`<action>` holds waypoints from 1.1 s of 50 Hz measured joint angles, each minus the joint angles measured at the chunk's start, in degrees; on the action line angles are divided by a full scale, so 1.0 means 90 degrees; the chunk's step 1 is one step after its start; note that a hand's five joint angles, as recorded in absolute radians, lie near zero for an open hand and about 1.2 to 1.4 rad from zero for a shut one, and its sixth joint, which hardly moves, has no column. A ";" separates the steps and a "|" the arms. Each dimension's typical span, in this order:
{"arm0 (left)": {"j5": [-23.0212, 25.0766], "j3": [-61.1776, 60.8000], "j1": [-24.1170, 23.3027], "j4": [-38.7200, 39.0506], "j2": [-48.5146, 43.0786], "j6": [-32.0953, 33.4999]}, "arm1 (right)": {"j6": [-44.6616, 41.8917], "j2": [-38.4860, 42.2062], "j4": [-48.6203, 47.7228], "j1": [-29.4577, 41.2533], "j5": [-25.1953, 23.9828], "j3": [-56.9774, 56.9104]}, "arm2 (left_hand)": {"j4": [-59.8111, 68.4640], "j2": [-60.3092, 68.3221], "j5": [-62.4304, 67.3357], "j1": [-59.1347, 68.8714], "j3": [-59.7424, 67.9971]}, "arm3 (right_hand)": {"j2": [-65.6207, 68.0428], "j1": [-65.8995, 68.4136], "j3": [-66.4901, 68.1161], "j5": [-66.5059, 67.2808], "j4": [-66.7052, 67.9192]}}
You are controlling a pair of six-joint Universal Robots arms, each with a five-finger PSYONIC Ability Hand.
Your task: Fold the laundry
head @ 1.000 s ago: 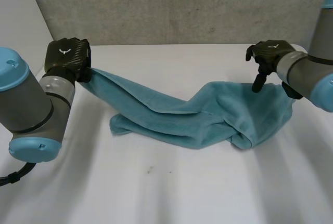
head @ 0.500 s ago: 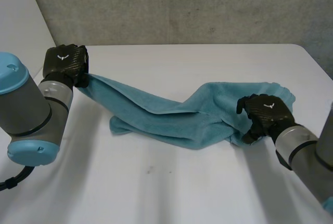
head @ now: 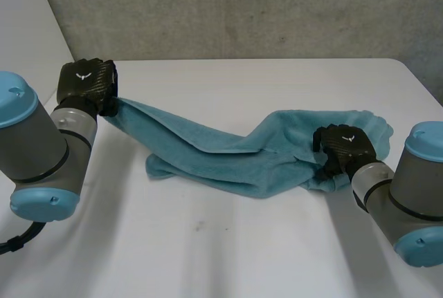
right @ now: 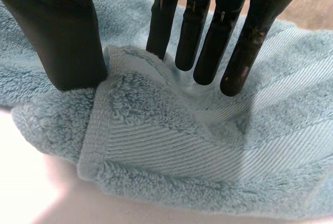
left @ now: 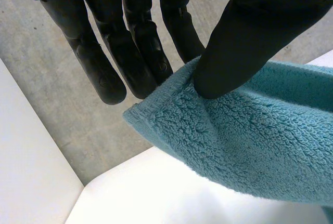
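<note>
White table (head: 228,256) w/ grey concrete wall (head: 242,7) behind; we see a teal terry towel (head: 228,156) lying rumpled across its middle. Our left hand (head: 86,80) pinches the towel's left corner betw. thumb & fingers, held off the table. Our right hand (head: 344,144) is half open around a raised fold at the right end.

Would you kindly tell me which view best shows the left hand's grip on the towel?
Left wrist view: close up, the left hand pinches the towel by its corner. The head view shows it from behind, grip hidden; the right wrist view shows the right hand half open around another fold.
</note>
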 measured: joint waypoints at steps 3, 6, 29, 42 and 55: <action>0.0001 0.0000 0.0001 0.0000 -0.0002 0.0002 | 0.0000 -0.0007 -0.0030 -0.0001 0.0008 -0.0033 | 0.0000 0.0000 0.0000 0.0000 0.0000 | 0.0020 0.0020 0.0018 0.0026 0.0020; 0.0001 0.0000 0.0001 -0.0001 -0.0006 0.0007 | 0.0000 -0.0015 -0.0039 -0.0002 0.0015 -0.0055 | 0.0001 0.0000 0.0000 0.0000 0.0000 | 0.0054 0.0070 0.0074 0.0081 0.0077; 0.0053 0.1291 -0.0005 0.0034 -0.1078 0.0372 | -0.0824 0.0172 0.1012 -0.0461 -0.0129 -0.2481 | 0.0000 0.0001 0.0000 0.0000 0.0001 | 0.2540 0.1996 0.2549 0.2603 0.2614; 0.0191 0.4096 0.0003 0.1769 -0.1171 0.0857 | -0.1517 0.0651 0.0256 -0.0398 0.0401 -0.6805 | 0.0001 0.0004 0.0000 0.0000 0.0010 | 0.2542 0.2003 0.2567 0.2610 0.2617; 0.0184 0.2357 0.0397 0.2330 -0.0267 0.0336 | -0.1365 -0.0658 -0.0789 -0.0486 -0.0379 -0.3890 | 0.0001 0.0005 0.0000 0.0000 0.0011 | 0.2542 0.2003 0.2571 0.2644 0.2617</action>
